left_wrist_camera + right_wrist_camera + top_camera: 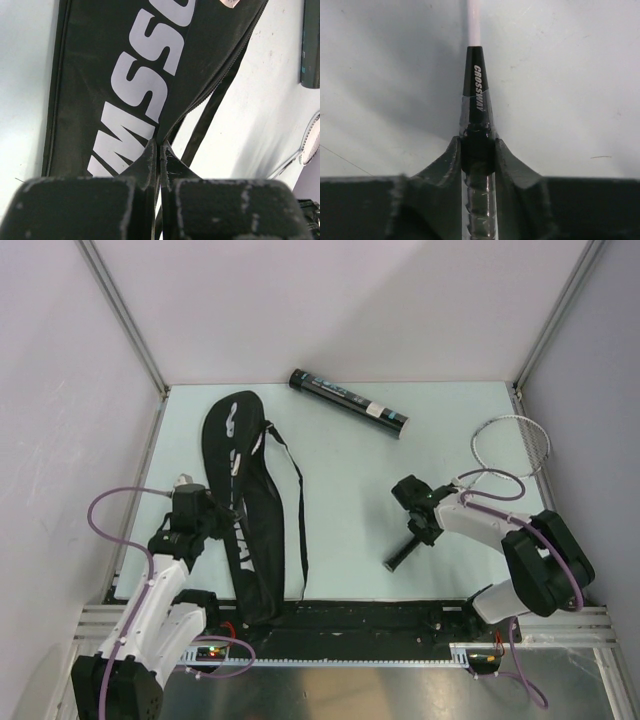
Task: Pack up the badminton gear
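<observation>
top external view.
- table (pixel 380 490): pale green top, walled on three sides.
- long black bag (pixel 245 510): lies flat on the left half of the table, wide end towards the far wall, narrow end at the near edge. its strap (pixel 297 510) trails along the right side.
- left gripper (pixel 218 512): at the bag's left edge, about halfway along it. this view does not show how its jaws stand.
- tube (pixel 348 402): dark, lying on its side near the far wall, well apart from both arms.
- racket (pixel 510 445): white-strung head by the right wall, black handle pointing towards the table's middle.
- right gripper (pixel 420 530): on the handle.

left wrist view.
- left gripper (pixel 160 150): fingers pressed together, pinching a fold of the long black bag (pixel 130 90) where the zip edge runs in.
- bag: large white letters on black cloth.
- strap (pixel 210 115): lies just right of the bag.
- tube (pixel 311 45) and racket (pixel 312 145): partly seen at the right edge.

right wrist view.
- right gripper (pixel 478 145): jaws narrow, clamped on either side of the black handle.
- racket (pixel 476 95): tapered cone lettered crossway, white shaft running on from it, pale table behind.
</observation>
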Controlling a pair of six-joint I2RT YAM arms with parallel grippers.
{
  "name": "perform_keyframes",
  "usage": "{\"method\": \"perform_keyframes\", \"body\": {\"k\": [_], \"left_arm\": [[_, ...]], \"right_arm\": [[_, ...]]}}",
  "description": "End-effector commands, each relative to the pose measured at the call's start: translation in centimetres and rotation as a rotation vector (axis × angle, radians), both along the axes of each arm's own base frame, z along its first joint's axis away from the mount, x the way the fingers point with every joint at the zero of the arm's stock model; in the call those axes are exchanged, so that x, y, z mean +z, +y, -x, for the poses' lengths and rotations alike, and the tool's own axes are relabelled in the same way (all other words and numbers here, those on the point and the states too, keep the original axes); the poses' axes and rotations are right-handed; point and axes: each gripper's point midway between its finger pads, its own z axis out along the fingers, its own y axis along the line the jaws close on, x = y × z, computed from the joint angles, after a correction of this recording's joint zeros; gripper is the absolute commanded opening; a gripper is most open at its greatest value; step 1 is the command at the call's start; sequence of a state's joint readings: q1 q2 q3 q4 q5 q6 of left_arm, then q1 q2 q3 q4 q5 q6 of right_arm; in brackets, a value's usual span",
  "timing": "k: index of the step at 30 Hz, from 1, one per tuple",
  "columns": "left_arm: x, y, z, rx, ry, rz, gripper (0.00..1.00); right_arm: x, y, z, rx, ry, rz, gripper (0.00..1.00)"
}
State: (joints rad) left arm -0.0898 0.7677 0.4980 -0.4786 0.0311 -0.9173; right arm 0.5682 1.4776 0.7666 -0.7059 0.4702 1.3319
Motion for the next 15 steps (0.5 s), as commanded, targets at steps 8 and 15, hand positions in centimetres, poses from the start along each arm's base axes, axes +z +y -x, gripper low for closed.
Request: {"method": "perform_keyframes", "body": {"k": [8,15], "left_arm": [[0.1,1.5,0.1,0.052,-0.035,-0.05,0.0],[-0.1,1.5,0.3,0.051,-0.033,-0.053,0.0]], "right_arm": [[6.0,0.7,0.1,0.103,-0.352,0.158,0.0],[9.1,1.5,1.8,0.182,-0.484,0.194,0.0]]}}
